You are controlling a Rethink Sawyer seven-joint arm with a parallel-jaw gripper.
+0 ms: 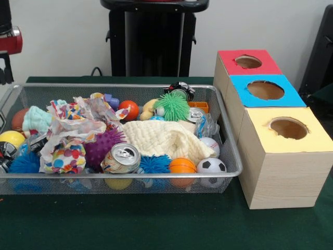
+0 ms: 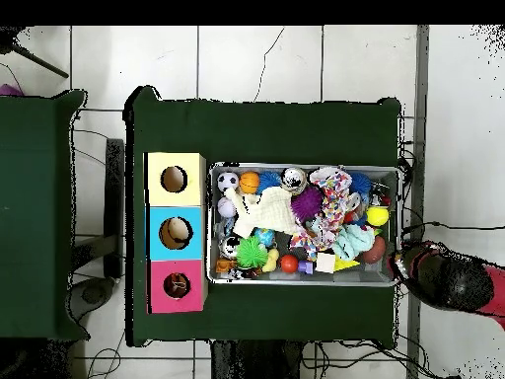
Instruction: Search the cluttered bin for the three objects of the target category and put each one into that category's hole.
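Hovering beside the bin (image 1: 218,172), well apart from the hole (image 1: 248,62), the gripper (image 1: 6,67) hides its state.

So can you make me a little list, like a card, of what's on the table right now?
bin: silver wire basket, full of toys, cloths and cans
boxes: three wooden, in a row beside the bin
hole: red surround, farthest box in the front view
blue hole: middle box
yellow hole: nearest box
soccer ball: in the bin's corner near the boxes
gripper: cannot tell

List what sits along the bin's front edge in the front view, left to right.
Blue spiky ball → purple spiky ball → drink can → second blue spiky ball → orange ball → soccer ball.
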